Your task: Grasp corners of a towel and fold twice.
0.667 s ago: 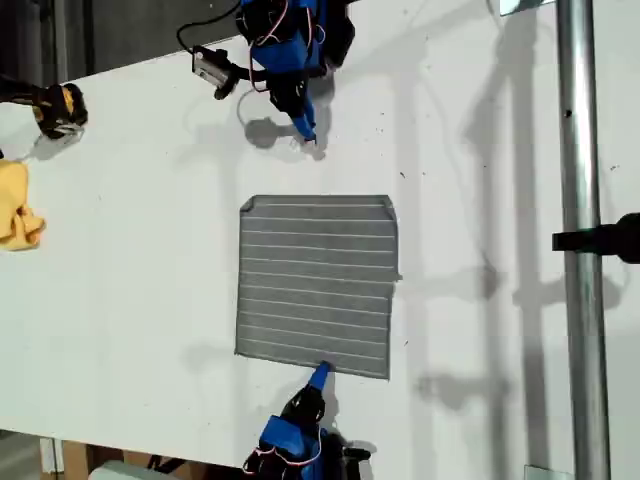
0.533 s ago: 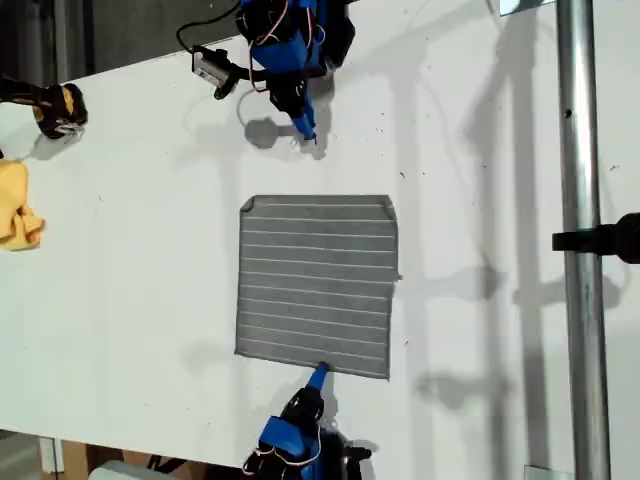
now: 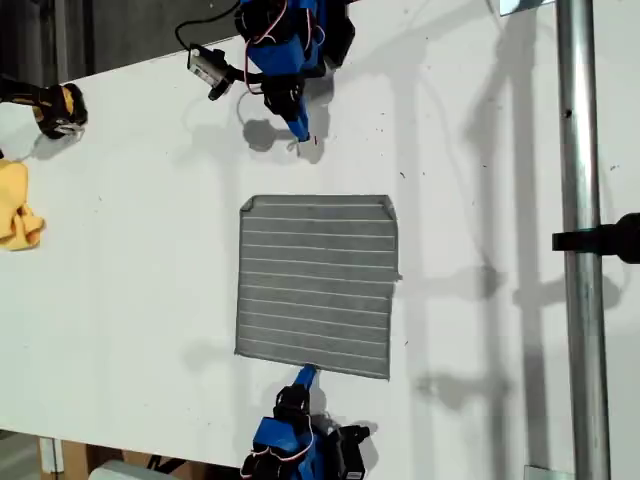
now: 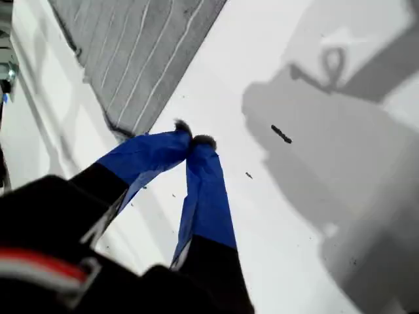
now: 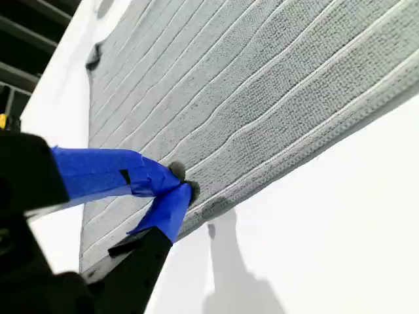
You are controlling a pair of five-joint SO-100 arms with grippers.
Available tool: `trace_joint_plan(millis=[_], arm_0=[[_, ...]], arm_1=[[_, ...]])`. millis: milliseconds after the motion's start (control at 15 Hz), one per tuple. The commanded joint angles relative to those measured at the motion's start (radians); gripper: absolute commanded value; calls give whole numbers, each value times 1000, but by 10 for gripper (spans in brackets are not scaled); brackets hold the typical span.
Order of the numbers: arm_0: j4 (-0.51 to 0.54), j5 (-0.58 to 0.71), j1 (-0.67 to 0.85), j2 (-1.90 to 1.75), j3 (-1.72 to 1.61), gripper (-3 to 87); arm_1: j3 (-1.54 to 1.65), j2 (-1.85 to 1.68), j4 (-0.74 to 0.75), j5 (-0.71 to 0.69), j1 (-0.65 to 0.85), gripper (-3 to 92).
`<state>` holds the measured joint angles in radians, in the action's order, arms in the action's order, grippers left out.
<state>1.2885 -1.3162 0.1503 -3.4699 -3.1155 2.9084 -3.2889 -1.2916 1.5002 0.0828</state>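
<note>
Towel: you have the grey striped towel [image 3: 316, 286] lying flat and unfolded on the table, pale thin stripes evenly spaced, hem along its edges (one corner [image 3: 246, 207] looks slightly turned over).
First gripper: my first gripper [image 4: 191, 140] has its blue-taped tips pressed together with nothing between them, hovering above bare table; the towel's nearest edge lies a little way beyond its tips.
Second gripper: my second gripper [image 5: 182, 182] also has its tips together, right at the towel's hem; you cannot tell from the wrist view whether any cloth is pinched.
Other cloth: a yellow cloth [image 3: 18, 205] sits crumpled well apart from both grippers, at the exterior view's left edge.
Surface: you are working on a plain white table [image 3: 130, 260], with hard arm shadows cast across it.
Room: a metal pole [image 3: 578, 220] runs past the towel at the exterior view's right, carrying a black clamp [image 3: 603, 239].
</note>
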Motion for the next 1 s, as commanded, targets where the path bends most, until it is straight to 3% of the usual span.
trace_joint_plan(millis=[0,200,533,933], arm_0=[[-8,-8,20,-3,-2,-14],[-8,-8,21,-3,-2,-14],[-8,-8,26,-3,-2,-14],[-9,-8,26,-3,-2,-14]], arm_1=[[-80,0,40,-18,2,-2],[-224,140,51,-18,-66,-2],[-676,804,199,-140,-227,-2],[-1285,1353,97,-348,-402,-2]])
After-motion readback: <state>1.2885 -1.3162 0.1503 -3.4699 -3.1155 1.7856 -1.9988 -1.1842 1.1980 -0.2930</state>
